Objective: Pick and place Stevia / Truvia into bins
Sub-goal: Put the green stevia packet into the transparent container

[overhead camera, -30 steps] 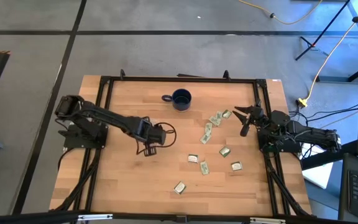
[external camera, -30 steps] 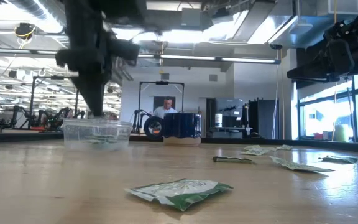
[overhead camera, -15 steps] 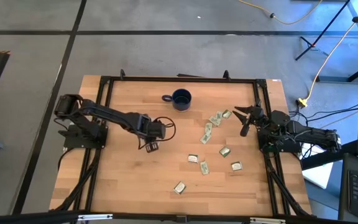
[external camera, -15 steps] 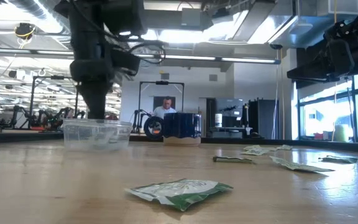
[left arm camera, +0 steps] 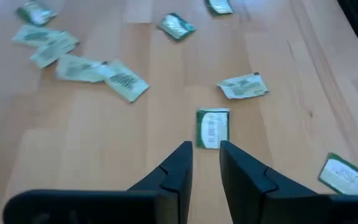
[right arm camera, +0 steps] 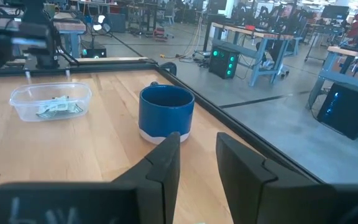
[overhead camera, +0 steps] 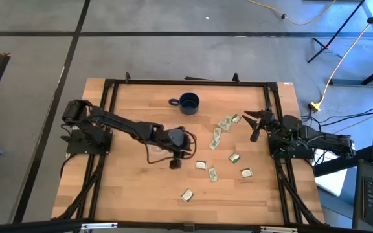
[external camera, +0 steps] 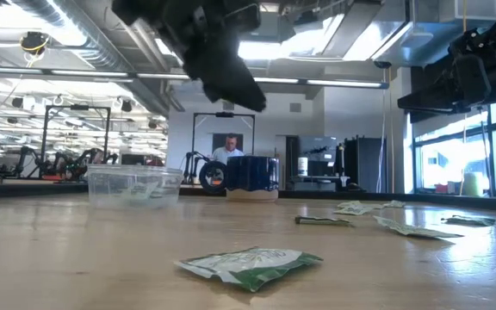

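Several pale green and white sachets lie flat on the wooden table, scattered right of centre [overhead camera: 216, 134], [overhead camera: 201, 165], one near the front edge [external camera: 250, 265]. The clear tub [external camera: 133, 185] stands left of the dark blue mug [external camera: 251, 172] and holds a few sachets [right arm camera: 56, 109]. In the high view my left arm's wrist covers most of the tub. My left gripper [overhead camera: 175, 162] hangs open above the table, and in its wrist view [left arm camera: 205, 149] one sachet [left arm camera: 212, 127] lies just ahead of the fingers. My right gripper [overhead camera: 258, 123] waits open by the right edge.
The mug [overhead camera: 188, 103] stands near the far edge. More sachets lie toward the right [overhead camera: 234, 157], [overhead camera: 245, 172]. A black frame [overhead camera: 186, 83] runs round the table. Bare wood lies to the left and near side. A person stands in the room behind [external camera: 232, 148].
My left gripper has swung from above the tub toward the table's right and a little toward the near edge, over the scattered sachets. It has risen and tipped from pointing straight down to a slant. The tub and sachets have stayed put.
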Action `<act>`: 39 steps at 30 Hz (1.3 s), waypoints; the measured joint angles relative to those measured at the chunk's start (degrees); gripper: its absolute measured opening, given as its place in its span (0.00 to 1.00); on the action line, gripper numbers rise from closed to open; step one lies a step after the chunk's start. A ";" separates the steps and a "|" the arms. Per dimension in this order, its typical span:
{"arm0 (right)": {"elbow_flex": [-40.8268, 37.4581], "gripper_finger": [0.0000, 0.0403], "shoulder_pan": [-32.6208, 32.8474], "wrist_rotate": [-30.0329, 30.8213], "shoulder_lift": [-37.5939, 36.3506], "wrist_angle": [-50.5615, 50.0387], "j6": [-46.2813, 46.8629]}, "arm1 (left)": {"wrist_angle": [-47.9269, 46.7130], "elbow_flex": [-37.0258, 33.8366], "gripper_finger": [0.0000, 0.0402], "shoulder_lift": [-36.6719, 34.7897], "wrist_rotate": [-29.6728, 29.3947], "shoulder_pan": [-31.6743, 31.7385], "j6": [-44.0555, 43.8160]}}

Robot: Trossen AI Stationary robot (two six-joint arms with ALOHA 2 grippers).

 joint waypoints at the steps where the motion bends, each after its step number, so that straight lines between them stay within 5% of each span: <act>1: 0.00 0.27 0.00 0.00 0.00 -0.02 0.00 | 0.89 0.12 0.18 1.09 -0.04 -0.25 0.84; 18: 0.00 0.27 -0.01 -0.02 0.00 -0.07 0.00 | -8.76 18.60 0.22 21.77 2.51 -0.84 5.15; 39: 0.00 0.27 0.00 -0.02 0.00 -0.04 0.28 | -7.85 18.95 0.13 26.23 1.12 -1.70 6.55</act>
